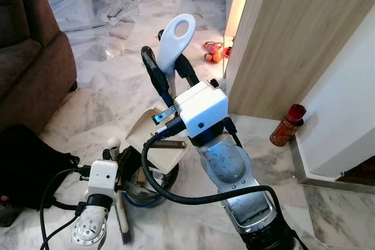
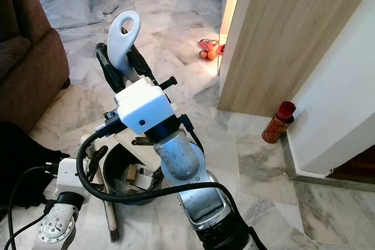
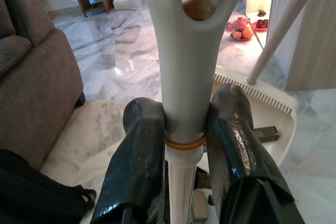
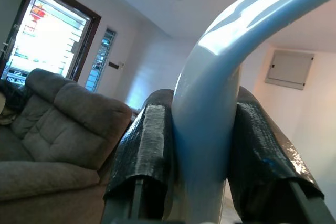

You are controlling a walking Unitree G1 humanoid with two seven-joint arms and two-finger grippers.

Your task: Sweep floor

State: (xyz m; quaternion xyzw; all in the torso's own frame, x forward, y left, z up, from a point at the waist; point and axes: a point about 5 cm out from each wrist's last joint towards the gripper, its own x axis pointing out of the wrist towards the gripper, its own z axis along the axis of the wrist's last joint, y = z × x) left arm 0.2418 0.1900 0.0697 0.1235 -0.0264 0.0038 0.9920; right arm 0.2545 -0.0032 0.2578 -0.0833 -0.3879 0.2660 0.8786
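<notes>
The right pincer (image 1: 169, 67) was clamped on the dustpan handle (image 1: 174, 42), a pale blue-white plastic stem ending in a rounded loop with an oval hole, its two black fingers (image 4: 144, 153) pressed against either side just below the loop. The handle ran down to the cream dustpan (image 1: 153, 139), tilted above a dark round bin (image 1: 153, 184), with a small dark object (image 1: 168, 143) lying in its tray; the tray's back edge was toothed.

Lower and beside the dustpan, the left pincer (image 3: 184, 140) gripped the broom handle (image 3: 184, 77), a cream plastic shaft with an eye-shaped hole at its top and an orange ring where the fingers met it. The broom's dark bristles (image 1: 125, 235) rested on the marble floor (image 1: 117, 45) next to the bin.

Beyond the dustpan stood a brown sofa (image 1: 29, 57), a black bag (image 1: 26, 165) at its foot, a wooden cabinet (image 1: 293, 39), a red bottle (image 1: 287, 125) by the wall, and red slippers (image 1: 214, 51) farther off.
</notes>
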